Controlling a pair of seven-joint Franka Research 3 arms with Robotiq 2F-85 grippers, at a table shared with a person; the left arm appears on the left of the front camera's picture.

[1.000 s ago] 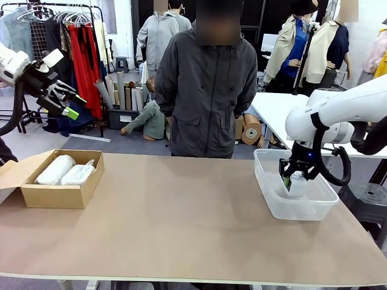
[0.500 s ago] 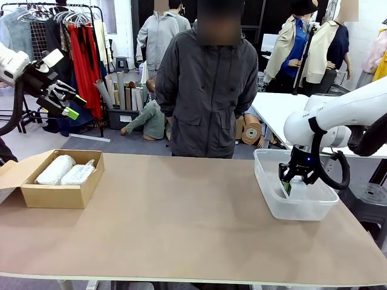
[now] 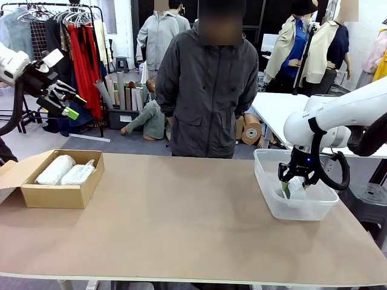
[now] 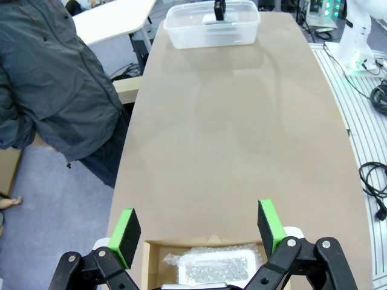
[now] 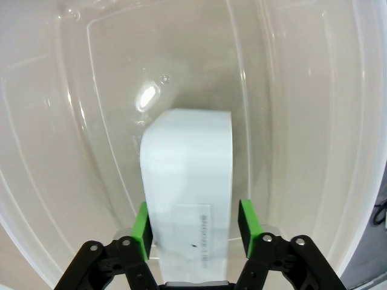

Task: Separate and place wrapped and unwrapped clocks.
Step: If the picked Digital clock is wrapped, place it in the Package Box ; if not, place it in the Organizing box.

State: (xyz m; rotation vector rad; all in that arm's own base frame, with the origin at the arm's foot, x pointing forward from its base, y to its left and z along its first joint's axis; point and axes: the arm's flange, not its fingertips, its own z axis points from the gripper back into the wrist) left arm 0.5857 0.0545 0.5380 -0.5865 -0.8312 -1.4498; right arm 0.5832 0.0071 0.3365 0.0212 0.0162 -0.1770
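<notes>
The right tool [image 5: 192, 225] is down inside the clear plastic tub [image 3: 266, 181] at the right end of the bench [image 3: 181, 223]. Its green pads [image 5: 141, 229] stand slightly apart on either side of the bare white clock [image 5: 187, 181], with a sliver of gap on one side; I cannot tell whether they grip it. The left tool [image 4: 199, 232] hangs high with pads spread wide, above the cardboard box [image 3: 57, 196] holding two wrapped clocks [image 3: 65, 170]. A person [image 3: 205, 90] stands across the bench.
</notes>
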